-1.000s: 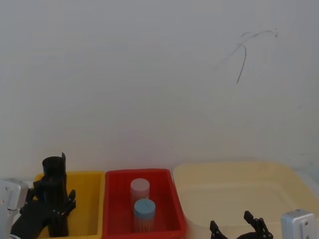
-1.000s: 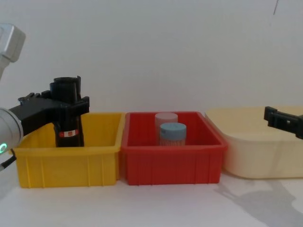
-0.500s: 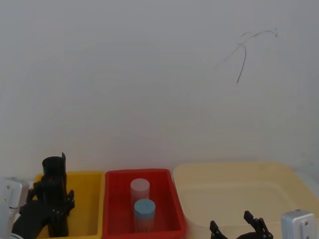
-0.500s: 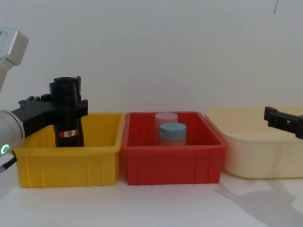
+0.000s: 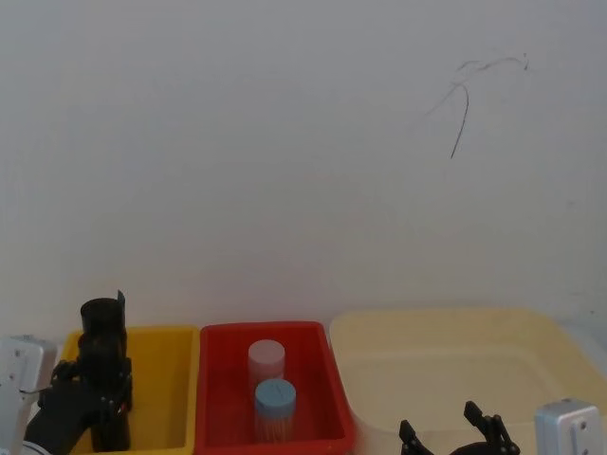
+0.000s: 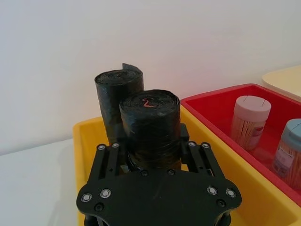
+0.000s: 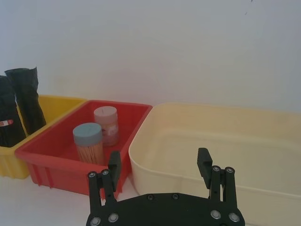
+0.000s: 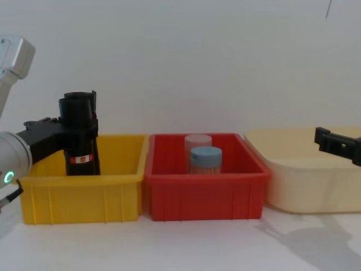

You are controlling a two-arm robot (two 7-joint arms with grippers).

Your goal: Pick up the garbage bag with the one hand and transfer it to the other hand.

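The garbage bag (image 8: 79,149) is a black roll with a red-and-white label band, standing upright in the yellow bin (image 8: 79,199). In the left wrist view the garbage bag (image 6: 150,120) has a red mark on its top. My left gripper (image 6: 151,143) is shut on it, one finger pressed to each side. From the chest the left gripper (image 8: 82,127) reaches in from the left at the roll's mid height. A plain black roll (image 6: 117,92) with a loose flap stands just behind. My right gripper (image 7: 159,161) hovers open in front of the cream tub, holding nothing.
A red bin (image 8: 206,199) beside the yellow one holds a pink-lidded jar (image 8: 197,141) and a blue-lidded jar (image 8: 206,156) of sticks. A large cream tub (image 8: 304,189) stands on the right. A white wall runs close behind the bins.
The left gripper's fingers have drawn in from a wider spread and now press the labelled roll. The roll stays standing in the yellow bin. The right arm has not moved.
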